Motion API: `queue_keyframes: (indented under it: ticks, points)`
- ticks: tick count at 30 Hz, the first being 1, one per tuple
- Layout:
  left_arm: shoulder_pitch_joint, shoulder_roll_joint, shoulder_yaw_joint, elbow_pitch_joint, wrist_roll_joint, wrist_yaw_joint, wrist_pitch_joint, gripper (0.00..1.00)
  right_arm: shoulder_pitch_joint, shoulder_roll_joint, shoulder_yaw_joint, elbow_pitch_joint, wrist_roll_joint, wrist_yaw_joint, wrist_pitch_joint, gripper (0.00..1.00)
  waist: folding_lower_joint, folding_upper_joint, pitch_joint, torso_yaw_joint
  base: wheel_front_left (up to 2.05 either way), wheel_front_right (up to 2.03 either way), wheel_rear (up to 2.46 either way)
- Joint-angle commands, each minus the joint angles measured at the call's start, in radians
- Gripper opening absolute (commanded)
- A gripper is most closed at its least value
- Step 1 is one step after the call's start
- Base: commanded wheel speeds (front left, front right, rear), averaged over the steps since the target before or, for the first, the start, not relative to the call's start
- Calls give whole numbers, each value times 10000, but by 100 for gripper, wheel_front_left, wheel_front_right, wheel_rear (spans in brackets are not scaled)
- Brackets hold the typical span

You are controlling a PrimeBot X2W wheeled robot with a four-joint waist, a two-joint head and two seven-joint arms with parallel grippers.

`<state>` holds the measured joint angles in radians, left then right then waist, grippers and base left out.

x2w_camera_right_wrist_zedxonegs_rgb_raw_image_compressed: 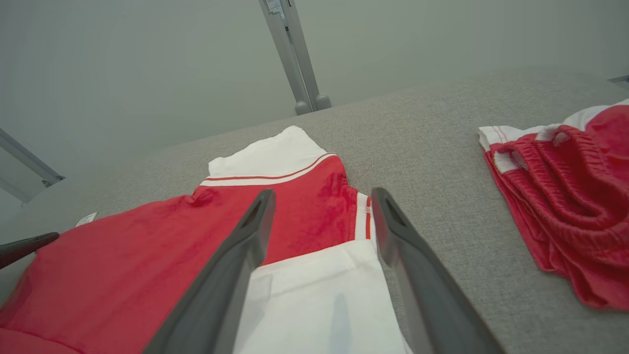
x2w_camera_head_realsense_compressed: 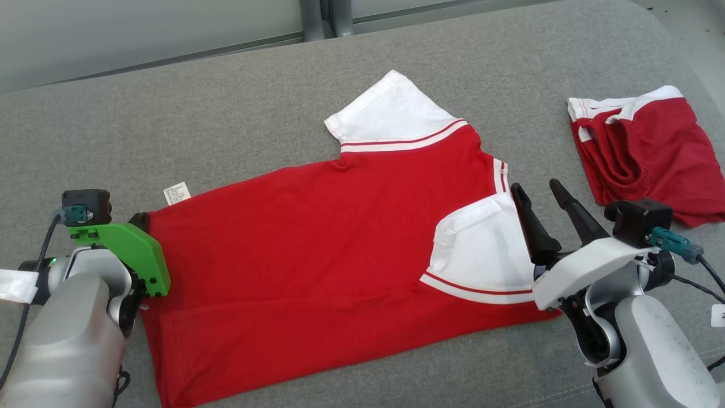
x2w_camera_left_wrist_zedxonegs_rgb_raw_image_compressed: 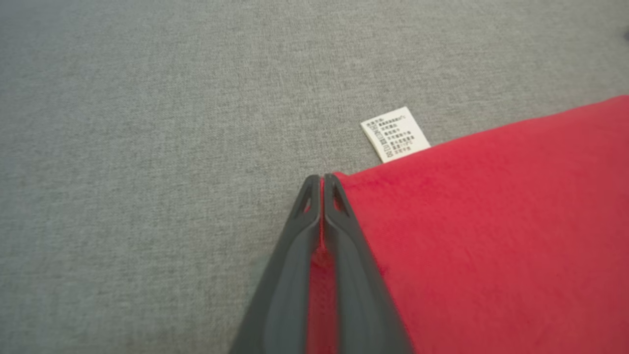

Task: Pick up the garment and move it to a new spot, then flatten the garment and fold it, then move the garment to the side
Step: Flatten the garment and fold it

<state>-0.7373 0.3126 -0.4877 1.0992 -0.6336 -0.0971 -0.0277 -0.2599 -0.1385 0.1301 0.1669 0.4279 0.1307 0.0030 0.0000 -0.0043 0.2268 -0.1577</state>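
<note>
Nearest my head camera, the left arm [x2w_camera_head_realsense_compressed: 62,340] and right arm [x2w_camera_head_realsense_compressed: 657,351] frame the bottom corners. Everything sits on a grey woven cushion surface [x2w_camera_head_realsense_compressed: 238,113], with a pale wall [x2w_camera_head_realsense_compressed: 141,34] and a metal post [x2w_camera_head_realsense_compressed: 317,17] behind its far edge. I see the red shirt [x2w_camera_head_realsense_compressed: 317,249] lying flat in the middle of that surface. Its long axis runs across my view, rising slightly toward the right, with the hem at the robot's left and the shoulders at its right. One white sleeve [x2w_camera_head_realsense_compressed: 391,113] points away from me; the other sleeve [x2w_camera_head_realsense_compressed: 481,249] is folded in over the body. A care label [x2w_camera_head_realsense_compressed: 177,194] pokes out at the far hem corner. The left gripper [x2w_camera_left_wrist_zedxonegs_rgb_raw_image_compressed: 322,179] is pinched closed on that corner, with red cloth caught between its fingers. The right gripper [x2w_camera_head_realsense_compressed: 538,191] hangs with jaws spread over the folded sleeve; I can't tell whether it touches. A pair of red shorts [x2w_camera_head_realsense_compressed: 651,164] lies apart at the far right.
</note>
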Motion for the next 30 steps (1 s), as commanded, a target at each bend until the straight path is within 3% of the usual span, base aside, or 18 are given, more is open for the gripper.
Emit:
queue_keyframes:
  ticks: [1, 15, 25, 30]
  points:
    - [-165, -11, -24, 51, -87, -51, -30, 0, -130, -53, -5, -3, 26, 1, -11, 100, 0, 43, -6, 14, 0, 0, 0]
    - [-158, -192, -450, -104, 173, -196, -1059, 0, -521, -325, -110, 10, -249, 1, 196, 100, 0, 43, -260, 458, 0, 0, 0]
    - [211, -176, -1228, -1231, 586, -270, -797, 0, -1997, -1231, 210, 480, -702, 1, 1913, 100, 0, 43, -387, 1325, 0, 0, 0]
    - [397, -276, -1399, -2245, 626, -53, -676, 0, -3177, -1602, 308, 1340, -486, 1, 2725, 100, 0, 43, -266, 1923, 0, 0, 0]
